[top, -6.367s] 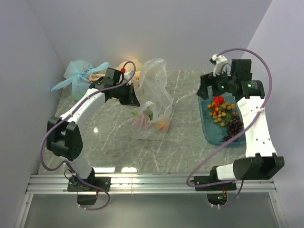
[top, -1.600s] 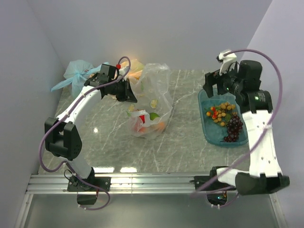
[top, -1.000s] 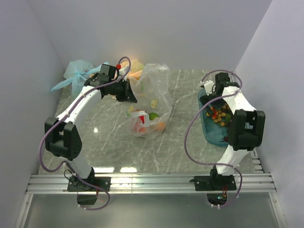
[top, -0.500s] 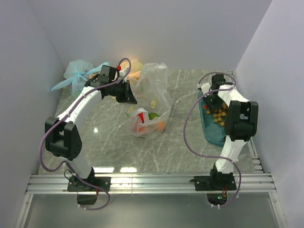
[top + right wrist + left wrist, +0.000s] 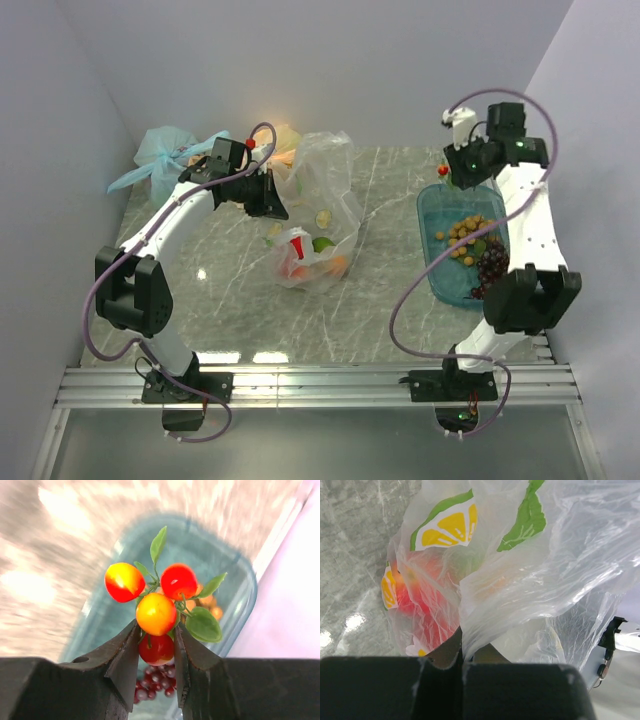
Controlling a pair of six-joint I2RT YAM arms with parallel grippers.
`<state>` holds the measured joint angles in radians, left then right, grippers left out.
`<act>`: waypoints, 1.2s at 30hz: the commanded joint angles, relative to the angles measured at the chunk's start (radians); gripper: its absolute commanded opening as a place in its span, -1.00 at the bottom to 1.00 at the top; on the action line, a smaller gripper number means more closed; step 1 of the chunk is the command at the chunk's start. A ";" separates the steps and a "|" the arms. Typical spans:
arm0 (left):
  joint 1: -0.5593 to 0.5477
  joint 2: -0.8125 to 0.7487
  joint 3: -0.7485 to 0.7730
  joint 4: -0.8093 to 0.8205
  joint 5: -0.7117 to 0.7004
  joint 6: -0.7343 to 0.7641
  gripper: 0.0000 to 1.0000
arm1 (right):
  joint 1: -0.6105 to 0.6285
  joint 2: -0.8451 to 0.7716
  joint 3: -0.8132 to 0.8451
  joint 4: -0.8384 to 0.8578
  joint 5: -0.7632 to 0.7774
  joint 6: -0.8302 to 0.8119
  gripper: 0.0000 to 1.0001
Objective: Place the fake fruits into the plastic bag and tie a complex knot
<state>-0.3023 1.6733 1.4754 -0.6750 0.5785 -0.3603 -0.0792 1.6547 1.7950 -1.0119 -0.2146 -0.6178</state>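
— How is the fruit cluster (image 5: 156, 611) expected to handle?
— Light, hard and glossy, so slip is likely. It is gripped narrowly by the right claw (image 5: 156, 632) around its lowest red fruit, above the blue tray (image 5: 437, 280) (the leaves (image 5: 202, 625) are left free).
— And the plastic bag (image 5: 330, 195)?
— Thin, limp, crinkly. It is set on the counter (image 5: 390, 300), other fruits (image 5: 300, 262) inside, its film clamped by the left claw (image 5: 462, 655). The upper rim is judged the best hold.

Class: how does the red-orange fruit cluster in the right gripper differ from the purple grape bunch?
The fruit cluster is red-orange with green leaves, the grape bunch dark purple. The fruit cluster has few large balls, the grape bunch many small. The right gripper pinches the fruit cluster; the grape bunch lies in the tray. Both are bunched.
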 commanded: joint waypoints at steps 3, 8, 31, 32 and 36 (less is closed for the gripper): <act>0.003 0.005 0.045 0.005 0.023 0.018 -0.99 | 0.074 -0.094 0.205 -0.139 -0.305 0.128 -0.74; 0.003 0.003 0.048 0.005 0.024 0.018 -0.99 | 0.353 -0.160 0.219 -0.056 -0.371 0.222 -0.75; 0.012 0.040 0.091 -0.003 0.027 -0.002 -0.99 | 0.728 0.273 0.093 0.262 0.054 0.210 0.32; 0.015 0.045 0.100 -0.005 0.024 0.001 -0.99 | 0.728 0.274 0.110 0.245 0.035 0.210 0.36; 0.023 0.051 0.100 0.000 0.030 -0.006 -0.99 | 0.726 0.136 0.104 0.199 -0.133 0.211 0.67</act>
<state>-0.2890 1.7279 1.5269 -0.6792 0.5888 -0.3614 0.6392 1.9423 1.8462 -0.7925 -0.2401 -0.4095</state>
